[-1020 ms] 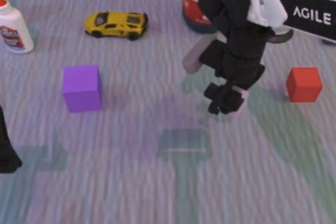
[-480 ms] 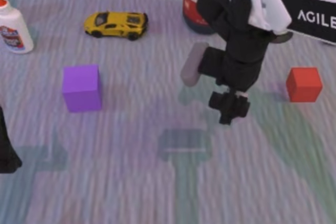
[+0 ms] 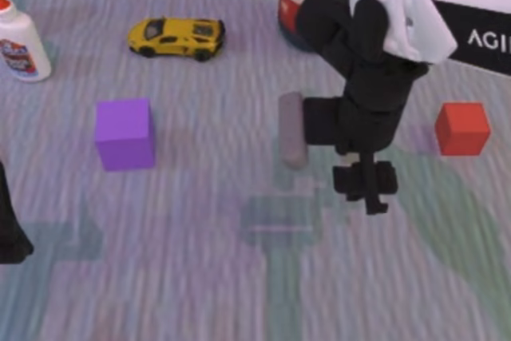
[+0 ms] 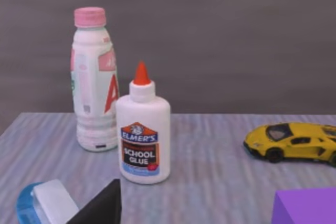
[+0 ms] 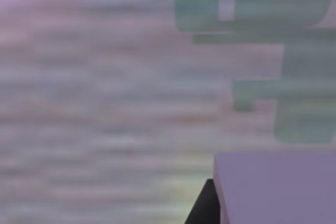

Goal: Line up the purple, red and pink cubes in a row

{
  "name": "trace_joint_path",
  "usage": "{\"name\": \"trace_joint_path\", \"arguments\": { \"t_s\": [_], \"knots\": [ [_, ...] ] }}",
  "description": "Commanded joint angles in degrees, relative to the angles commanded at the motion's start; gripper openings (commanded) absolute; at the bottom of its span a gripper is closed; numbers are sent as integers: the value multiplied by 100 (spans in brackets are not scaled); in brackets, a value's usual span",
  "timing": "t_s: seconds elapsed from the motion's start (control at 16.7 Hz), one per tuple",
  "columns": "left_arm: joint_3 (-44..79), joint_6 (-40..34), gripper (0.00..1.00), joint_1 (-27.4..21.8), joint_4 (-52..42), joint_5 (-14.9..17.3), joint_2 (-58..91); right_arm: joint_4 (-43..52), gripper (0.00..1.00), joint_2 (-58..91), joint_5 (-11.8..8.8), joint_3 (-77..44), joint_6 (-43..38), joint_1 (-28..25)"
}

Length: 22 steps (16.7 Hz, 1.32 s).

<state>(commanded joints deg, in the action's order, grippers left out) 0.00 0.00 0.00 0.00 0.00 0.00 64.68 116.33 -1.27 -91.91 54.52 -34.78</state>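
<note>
The purple cube [image 3: 124,133] sits at the table's left; its corner [image 4: 305,207] shows in the left wrist view. At the right stands the red cube [image 3: 461,128]. My right gripper [image 3: 366,182] hangs over the middle right of the table, left of the red cube. It is shut on the pink cube [image 5: 275,187], which shows pale beside one dark finger [image 5: 203,208] in the right wrist view. The arm hides the pink cube from above. My left gripper [image 3: 8,229] is parked at the left edge, open.
A yellow toy car [image 3: 176,37] and a glue bottle [image 3: 20,41] stand at the back left. A dark jar [image 3: 302,1] stands at the back behind my right arm. The left wrist view also shows a pink-capped white bottle [image 4: 93,82].
My right gripper has turned at the wrist and moved toward the table's front and slightly right, carrying the pink cube. The purple and red cubes and the left arm have not moved.
</note>
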Motion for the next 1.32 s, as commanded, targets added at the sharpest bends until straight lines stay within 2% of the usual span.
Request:
{"name": "trace_joint_path", "arguments": {
  "t_s": [0.36, 0.72, 1.02, 1.32],
  "knots": [
    [0, 0, 100, 0, 0, 0, 0, -98, 0, 49, 2, 61, -6, 23],
    [0, 0, 100, 0, 0, 0, 0, -1283, 0, 393, 3, 853, -11, 3],
    [0, 0, 100, 0, 0, 0, 0, -1430, 0, 453, 3, 976, -5, -6],
    [0, 0, 100, 0, 0, 0, 0, -1430, 38, 453, 3, 976, -5, -6]
  ]
}}
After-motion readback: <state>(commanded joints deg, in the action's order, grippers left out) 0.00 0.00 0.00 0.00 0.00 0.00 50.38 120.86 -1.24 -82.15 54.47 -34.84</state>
